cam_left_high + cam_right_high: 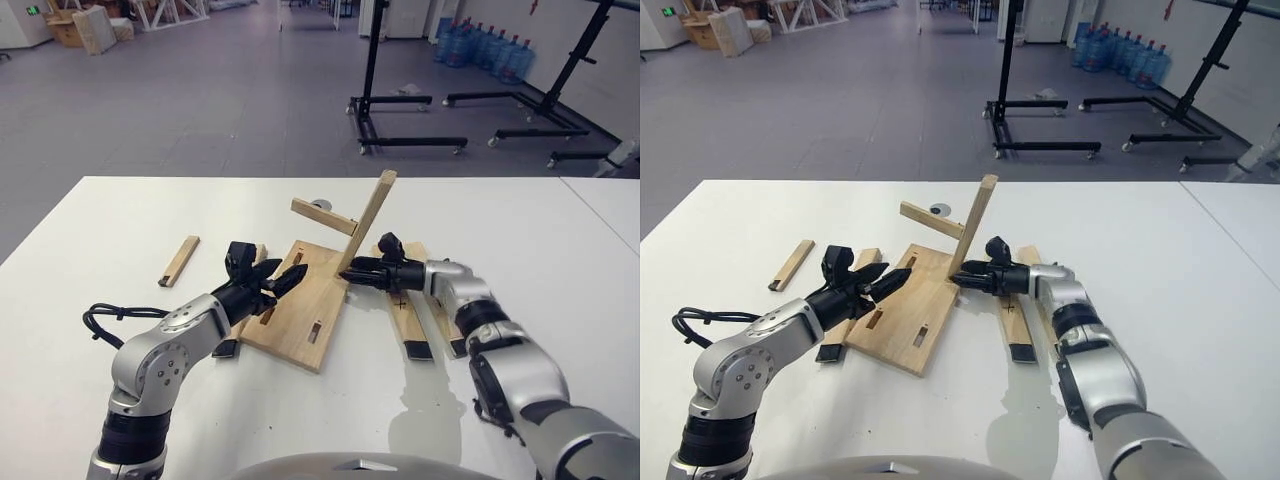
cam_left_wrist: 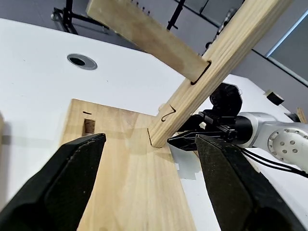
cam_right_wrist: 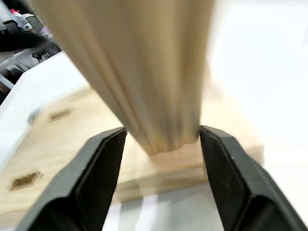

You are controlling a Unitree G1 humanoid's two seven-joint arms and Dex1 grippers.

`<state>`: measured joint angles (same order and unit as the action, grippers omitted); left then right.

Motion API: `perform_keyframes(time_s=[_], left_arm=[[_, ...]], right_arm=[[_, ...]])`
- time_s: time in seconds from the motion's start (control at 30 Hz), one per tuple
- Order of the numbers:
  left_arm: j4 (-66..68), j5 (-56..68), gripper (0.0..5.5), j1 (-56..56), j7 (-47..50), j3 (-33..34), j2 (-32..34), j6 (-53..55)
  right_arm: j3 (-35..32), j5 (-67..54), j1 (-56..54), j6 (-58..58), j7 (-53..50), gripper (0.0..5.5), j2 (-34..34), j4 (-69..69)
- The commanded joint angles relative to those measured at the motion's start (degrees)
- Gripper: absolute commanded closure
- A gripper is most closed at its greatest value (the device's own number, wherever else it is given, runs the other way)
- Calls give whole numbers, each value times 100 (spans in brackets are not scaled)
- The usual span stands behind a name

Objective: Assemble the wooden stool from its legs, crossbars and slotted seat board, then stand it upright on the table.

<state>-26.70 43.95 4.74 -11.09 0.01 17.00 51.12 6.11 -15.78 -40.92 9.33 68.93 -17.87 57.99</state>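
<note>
The slotted seat board (image 1: 300, 310) lies flat on the white table (image 1: 560, 240). One leg (image 1: 368, 215) rises tilted from its far edge, with a crossbar (image 1: 322, 215) slotted into it about halfway up. My right gripper (image 1: 350, 272) is shut on the leg's lower end; the right wrist view has the leg (image 3: 144, 72) pinched between both fingers (image 3: 101, 178). My left gripper (image 1: 270, 270) hovers open over the board's left part. In the left wrist view its fingers (image 2: 72, 183) frame the board (image 2: 120, 163) and the leg's foot (image 2: 163, 125).
Two more legs (image 1: 408, 315) with black end caps lie under my right forearm. A short wooden bar (image 1: 180, 260) rests at the left, and another capped piece (image 1: 226, 346) lies beneath my left gripper. A black cable (image 1: 100, 318) trails at the left. A round hole (image 2: 82, 61) sits in the tabletop behind the board.
</note>
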Motion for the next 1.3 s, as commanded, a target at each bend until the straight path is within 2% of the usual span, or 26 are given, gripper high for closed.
perform_keyframes(time_s=[0.03, 0.13, 0.27, 0.37, 0.4, 0.47, 0.57, 0.6, 0.67, 0.73, 0.8, 0.93, 1.03, 1.3], left_arm=[[-45, -62, 208, -16, -8, -4, 29, 106], [-34, -75, 208, -5, -7, -4, 20, 97], [32, -153, 208, 109, -15, 147, 147, 46], [-149, 167, 208, 566, -235, 674, 577, 193], [-206, 403, 208, 856, -331, 958, 793, 274], [-117, 798, 208, 1422, -406, 1577, 1227, 382], [330, 1119, 208, 1709, -267, 2470, 1644, 387], [403, 1207, 208, 1609, -116, 2804, 1720, 404], [511, 1301, 208, 1369, 516, 3570, 1677, 401], [503, 1208, 208, 1205, 1016, 3994, 1590, 324], [523, 1039, 208, 1177, 1217, 4006, 1562, 270], [708, 905, 208, 1192, 1460, 4001, 1492, 184], [621, 922, 208, 1006, 1537, 4034, 1395, 163], [602, 939, 208, 962, 1506, 3844, 1329, 111]], right_arm=[[-271, -77, -243, 345, 82, 234, -45, -123], [-429, -79, -331, 477, 146, 234, -124, -238], [-404, 93, -39, 667, 395, 234, -804, -1198], [-573, 200, 993, 858, 442, 234, -1874, -2893], [-865, 192, 1498, 1047, 253, 234, -2257, -3647], [-1670, 78, 2407, 1851, -525, 234, -2552, -5353], [-2449, -82, 3344, 3384, -1822, 234, -2092, -7736], [-2445, -109, 3475, 3879, -2170, 234, -1891, -8299], [-2247, -24, 3543, 4815, -3092, 234, -1066, -9181], [-1830, 505, 3810, 5210, -3991, 234, -385, -9696], [-1513, 1008, 4103, 5441, -4712, 234, -56, -9973], [-1215, 1630, 4416, 5706, -5572, 234, -46, -10140], [-999, 1765, 4432, 5700, -5705, 234, -254, -10174], [-1271, 1435, 4832, 5420, -5707, 234, 199, -9279]])
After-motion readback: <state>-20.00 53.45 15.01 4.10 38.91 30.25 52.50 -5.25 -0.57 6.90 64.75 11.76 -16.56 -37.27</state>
